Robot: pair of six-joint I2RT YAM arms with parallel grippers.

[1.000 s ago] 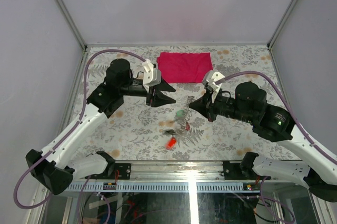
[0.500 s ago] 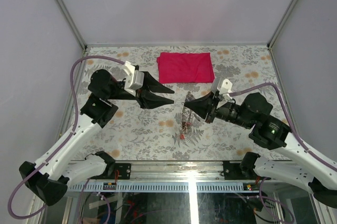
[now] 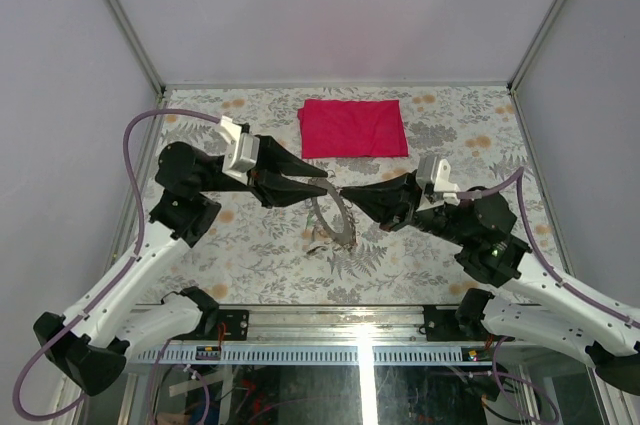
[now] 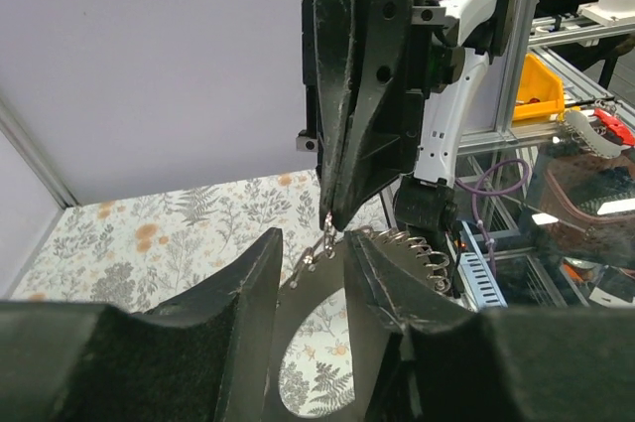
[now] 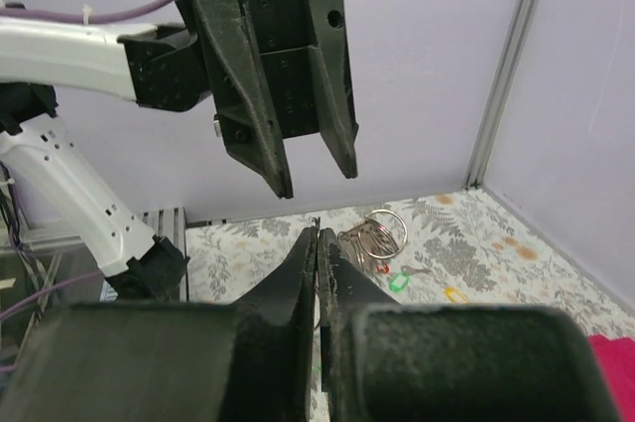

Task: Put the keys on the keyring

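The keyring, a large grey ring, hangs tilted above the table's middle. My right gripper is shut on its upper edge. In the left wrist view that gripper pinches a small link on the ring, with silvery loops bunched along the rim. My left gripper faces it tip to tip, its jaws apart on either side of the ring's top. The right wrist view shows nothing between the left fingertips. Keys with a green tag and a yellow tag show beyond my right gripper.
A folded red cloth lies at the back centre of the flowered table. Grey walls close off the left, right and back. A metal rail with the arm bases runs along the near edge.
My right gripper has lifted the keyring off the table and moved left. My left gripper has risen and turned level to meet it, its jaws narrowing.
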